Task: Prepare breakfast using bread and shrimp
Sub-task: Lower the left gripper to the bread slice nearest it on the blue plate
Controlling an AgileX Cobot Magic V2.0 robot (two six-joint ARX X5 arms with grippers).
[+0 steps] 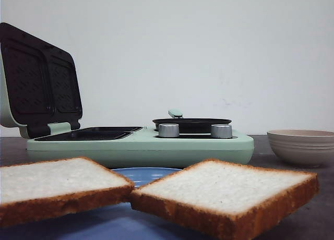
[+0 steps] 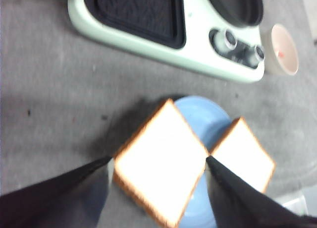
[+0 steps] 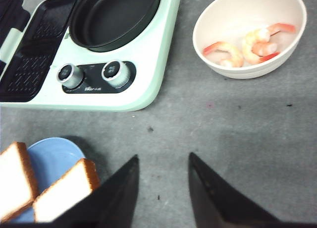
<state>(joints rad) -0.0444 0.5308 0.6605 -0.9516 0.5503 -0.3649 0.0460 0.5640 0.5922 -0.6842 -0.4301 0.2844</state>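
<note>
Two square, porous bread slices (image 1: 219, 190) overhang a round blue plate (image 2: 204, 116); curled shrimp (image 3: 247, 45) fill a ribbed bowl (image 3: 213, 20). Both the left gripper (image 2: 157, 164) and the right gripper (image 3: 162, 159) gape empty.

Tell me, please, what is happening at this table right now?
Nothing is being held at the moment. Two bread slices lie on a blue plate in front of the mint-green breakfast maker, whose lid is up and whose sandwich tray and round pan are bare. The shrimp sit in the cream bowl beside it. The left gripper is open above one slice; the right gripper is open over bare table.
</note>
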